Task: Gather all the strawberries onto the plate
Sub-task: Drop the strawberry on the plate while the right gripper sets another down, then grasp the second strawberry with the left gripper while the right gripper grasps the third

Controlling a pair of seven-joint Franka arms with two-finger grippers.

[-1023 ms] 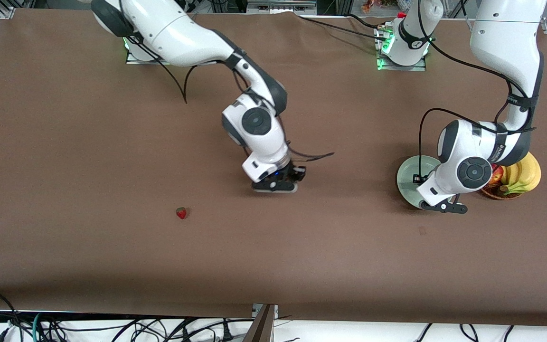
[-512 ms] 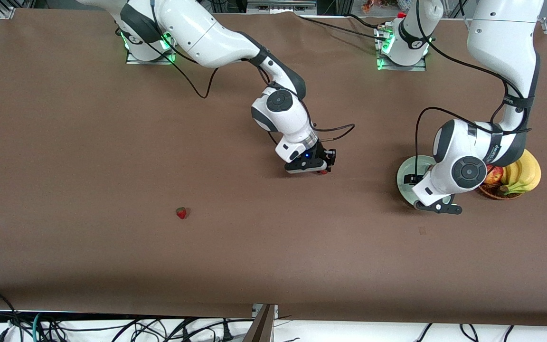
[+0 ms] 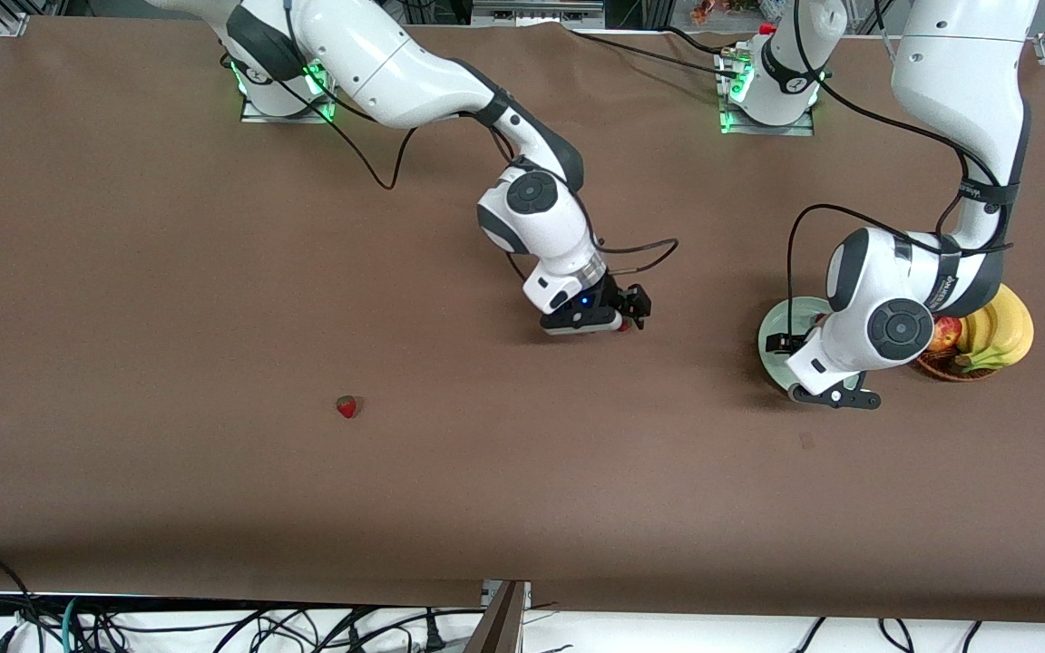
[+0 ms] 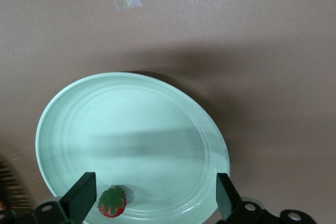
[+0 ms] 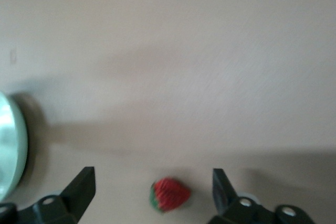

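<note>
My left gripper (image 4: 152,198) hangs open over the pale green plate (image 3: 775,334). One strawberry (image 4: 112,202) lies in the plate (image 4: 131,129) near its rim, close to one finger, touched by neither. My right gripper (image 3: 631,313) is low over the table's middle, open. A second strawberry (image 5: 169,194) shows loose between its spread fingers, over bare cloth; the gripper hides most of it in the front view. From there the plate's rim (image 5: 10,150) is well off toward the left arm's end. A third strawberry (image 3: 346,406) lies alone on the cloth, toward the right arm's end.
A wicker basket (image 3: 949,367) with bananas (image 3: 999,336) and a red apple stands right beside the plate, under the left arm's wrist. A small piece of clear tape (image 3: 805,441) sticks to the cloth, nearer to the front camera than the plate.
The right gripper carried a strawberry from the table's middle toward the plate, then opened and let it go. The left gripper opened wide over the plate and shifted slightly.
</note>
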